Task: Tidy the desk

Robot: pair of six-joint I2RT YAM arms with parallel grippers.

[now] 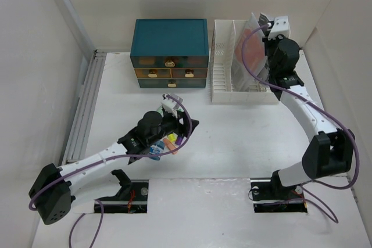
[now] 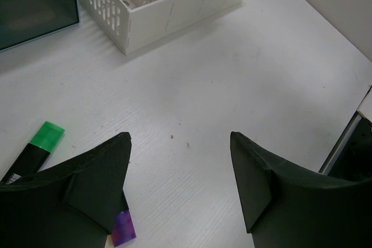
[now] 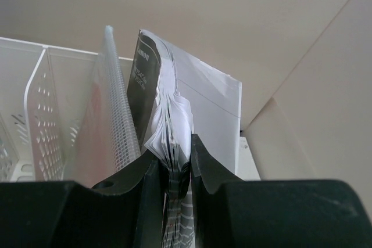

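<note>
My right gripper [image 1: 269, 31] [image 3: 174, 152] is shut on a thick paper booklet [image 3: 168, 100], held upright over the right slot of the white file rack [image 1: 224, 68] [image 3: 36, 103]. A translucent mesh pouch [image 3: 113, 114] [image 1: 247, 50] stands just left of the booklet. My left gripper [image 1: 189, 126] [image 2: 180, 139] is open above bare table, nothing between its fingers. Beneath and behind it lie several highlighters [image 1: 168, 142]: a green-capped one [image 2: 36, 146] to the left, and a purple cap [image 2: 123, 228] under the left finger.
A teal drawer chest [image 1: 169, 50] [image 2: 35, 13] stands at the back left of the file rack [image 2: 151, 15]. White walls close in the table on the left, back and right. Both arm bases sit at the near edge.
</note>
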